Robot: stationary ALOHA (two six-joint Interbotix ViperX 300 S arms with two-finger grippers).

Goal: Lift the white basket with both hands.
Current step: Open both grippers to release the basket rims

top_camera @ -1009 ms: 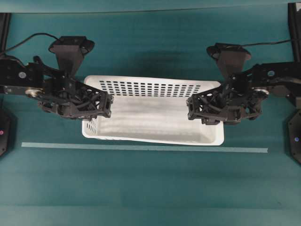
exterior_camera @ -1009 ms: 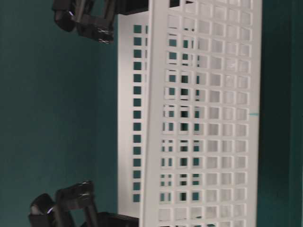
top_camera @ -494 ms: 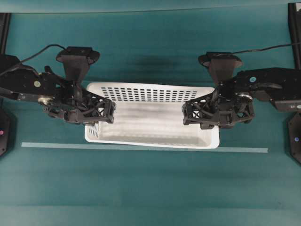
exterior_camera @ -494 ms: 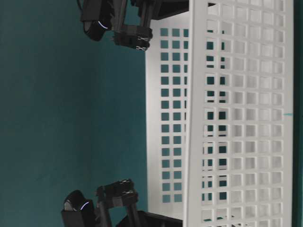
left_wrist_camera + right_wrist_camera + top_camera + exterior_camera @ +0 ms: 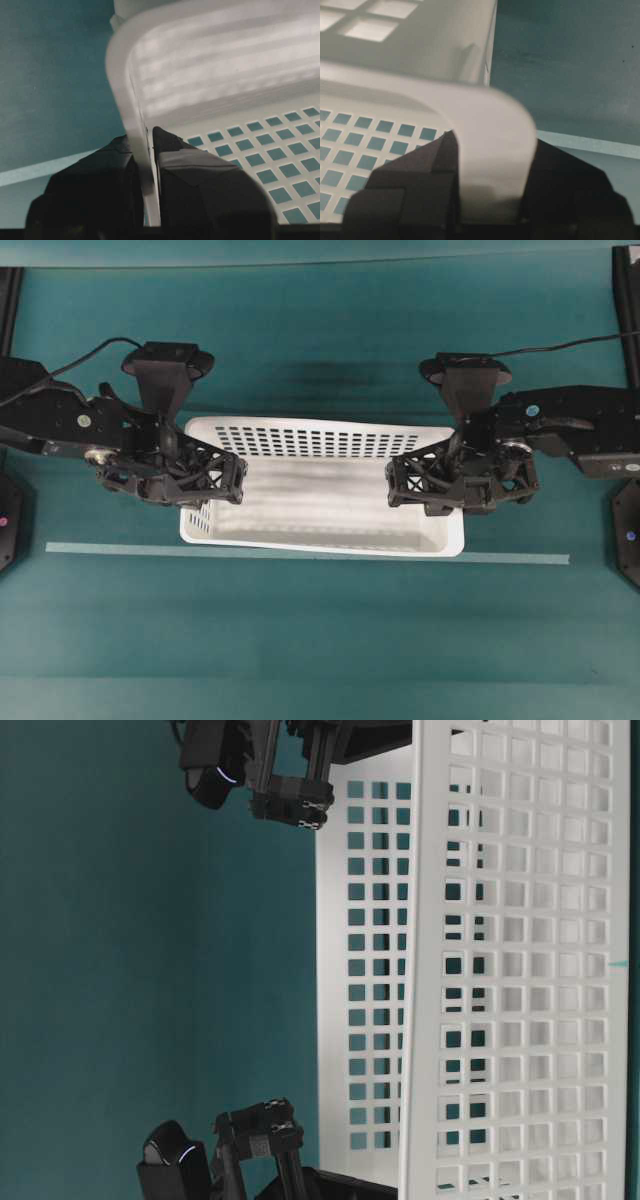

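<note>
2 black robot arms grip a white basket [image 5: 325,490] by its short ends above a teal tabletop [image 5: 320,630]. In the overhead view the left end effector [image 5: 215,480] sits over the basket's left end and the right end effector [image 5: 410,482] over its right end, each topped by a black camera housing trailing a cable. The left wrist view shows the left end effector clamped on the basket's left end wall just below the rolled rim, 1 finger [image 5: 85,185] outside and 1 inside, almost meeting on the thin plastic. The right wrist view shows the right end effector clamped on the broad rolled rim at the right end, a dark finger [image 5: 405,185] on either side of the white band. The basket lies long side across the overhead view, its far wall of small rectangular holes visible, its near edge just above a pale tape strip [image 5: 300,555] that runs across the tabletop. A soft dark shadow [image 5: 330,375] lies on the cloth beyond the basket's far wall. The table-level view, turned on its side, fills with the pierced near wall [image 5: 520,970].
</note>
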